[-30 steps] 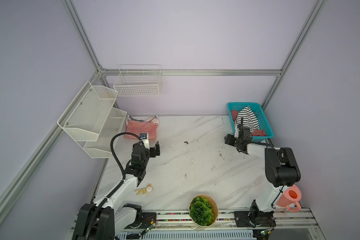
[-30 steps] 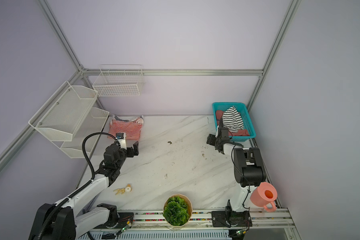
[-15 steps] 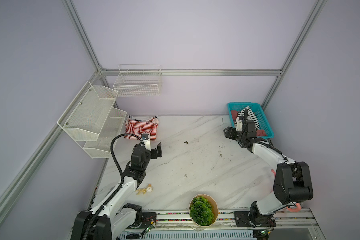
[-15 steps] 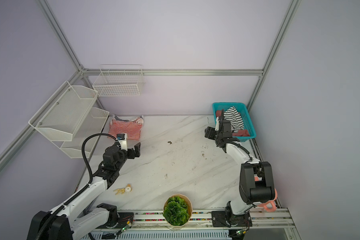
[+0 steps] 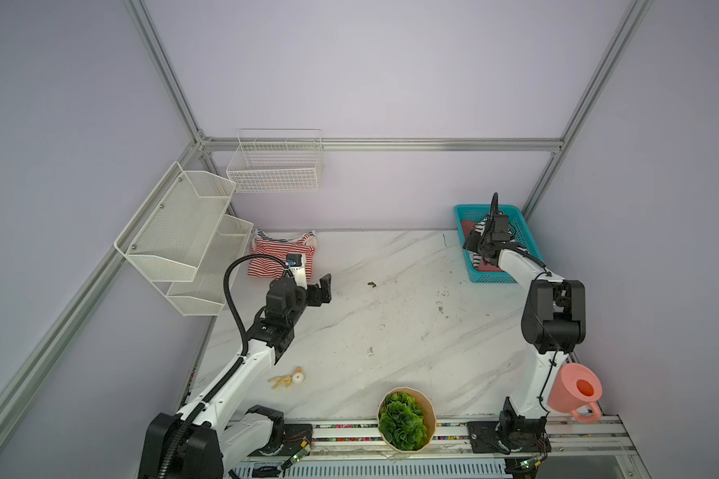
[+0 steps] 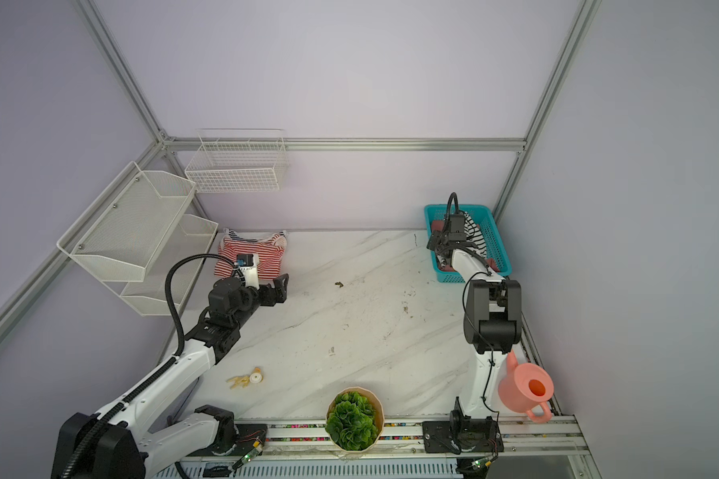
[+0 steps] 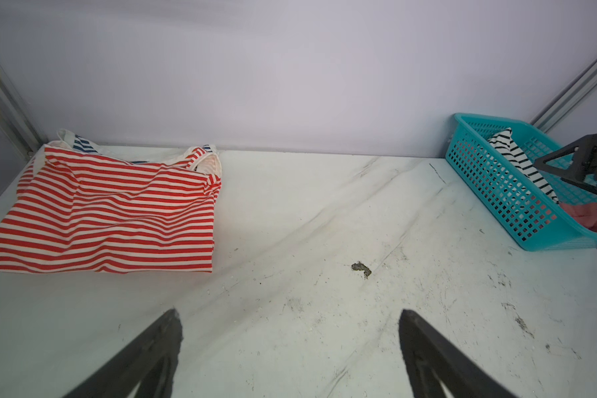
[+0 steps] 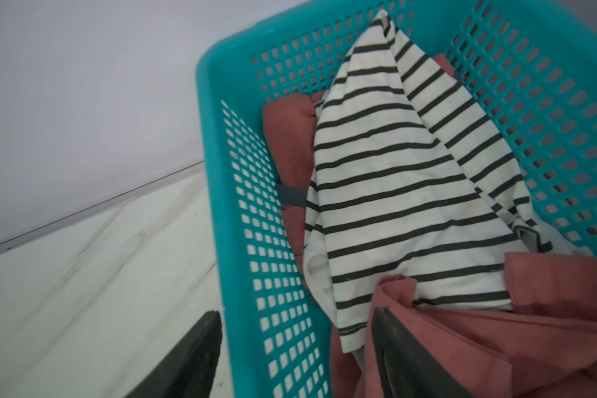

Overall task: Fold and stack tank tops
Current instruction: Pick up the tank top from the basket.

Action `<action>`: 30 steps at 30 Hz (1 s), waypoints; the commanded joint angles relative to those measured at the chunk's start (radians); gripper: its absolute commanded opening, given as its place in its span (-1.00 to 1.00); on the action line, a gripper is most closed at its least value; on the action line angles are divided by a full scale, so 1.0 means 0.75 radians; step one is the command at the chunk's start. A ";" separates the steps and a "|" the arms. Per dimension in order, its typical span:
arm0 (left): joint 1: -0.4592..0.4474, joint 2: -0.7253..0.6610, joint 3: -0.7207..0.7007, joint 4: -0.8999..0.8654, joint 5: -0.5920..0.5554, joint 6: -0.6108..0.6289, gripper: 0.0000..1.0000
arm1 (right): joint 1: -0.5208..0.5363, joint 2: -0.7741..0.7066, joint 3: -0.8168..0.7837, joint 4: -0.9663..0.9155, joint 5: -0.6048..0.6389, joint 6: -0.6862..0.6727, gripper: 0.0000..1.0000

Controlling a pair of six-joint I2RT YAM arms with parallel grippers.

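Right wrist | right jaws apart, straddling teal basket (image 8: 218,206) wall | left jaws apart | black-striped top (image 8: 393,172) inside

Folded tank top (image 5: 266,262) lying at the back left of the table (image 5: 391,352), basket (image 5: 492,277) sitting at the back right, upper tank top (image 8: 393,172) lying in it over the lower tank top (image 8: 286,138), potted plant (image 5: 405,419) standing at the front edge, watering can (image 5: 573,392) standing at the front right

White marble table (image 5: 391,331), bearing a teal basket (image 5: 492,277) at a back corner. Well apart from the basket along the same wall, a folded red-and-white striped tank top (image 5: 266,261) – between them, a dark scrap (image 5: 371,284). Far from the basket, toward the front edge – yellowish bits (image 5: 287,378), bowl of greenery (image 5: 405,419).
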 commanded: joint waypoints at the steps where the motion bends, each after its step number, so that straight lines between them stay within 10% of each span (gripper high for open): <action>1: -0.029 0.036 0.155 -0.044 0.020 -0.020 0.93 | -0.035 0.111 0.140 -0.107 0.037 0.000 0.39; 16: -0.119 0.231 0.295 -0.082 0.012 -0.006 0.93 | -0.096 0.479 0.509 -0.229 -0.069 0.014 0.22; 26: -0.148 0.263 0.324 -0.104 0.001 0.005 0.93 | -0.118 0.475 0.498 -0.236 -0.085 0.019 -0.92; 30: -0.154 0.261 0.332 -0.106 0.000 0.011 0.93 | -0.117 0.384 0.458 -0.209 -0.099 0.011 -1.00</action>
